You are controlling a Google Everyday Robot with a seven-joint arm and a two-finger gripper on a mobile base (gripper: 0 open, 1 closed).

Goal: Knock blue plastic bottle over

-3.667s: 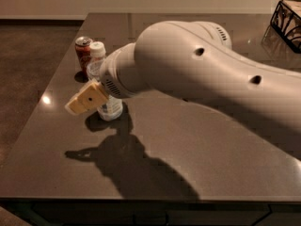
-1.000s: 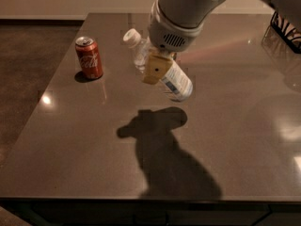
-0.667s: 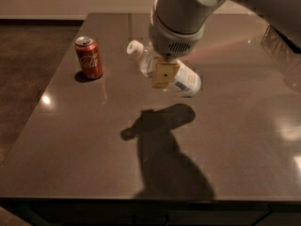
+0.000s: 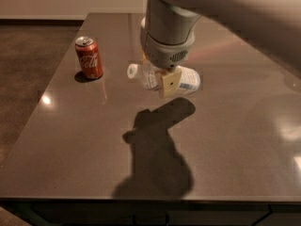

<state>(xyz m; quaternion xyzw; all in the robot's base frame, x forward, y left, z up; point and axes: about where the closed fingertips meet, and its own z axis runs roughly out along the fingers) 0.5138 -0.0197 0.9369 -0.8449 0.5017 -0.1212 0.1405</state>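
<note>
Since the blue plastic bottle (image 4: 188, 81) is held on its side, the knock looks nearly done to me, so the step in hand is probably just clearing the gripper (image 4: 164, 83) off it. Best done by opening the jaws with no sideways drag, otherwise the bottle may roll toward the right edge or back at the red can (image 4: 89, 58). Bottle is held over the far half of the surface, roughly midway between left and right edges, white cap (image 4: 133, 71) pointing at the left edge, base at the right edge. Gripper hangs directly over the bottle's mid-body, its lower end overlapping it between cap and label. It's clenched on the bottle. Can stands upright near the left edge, well apart from the bottle
</note>
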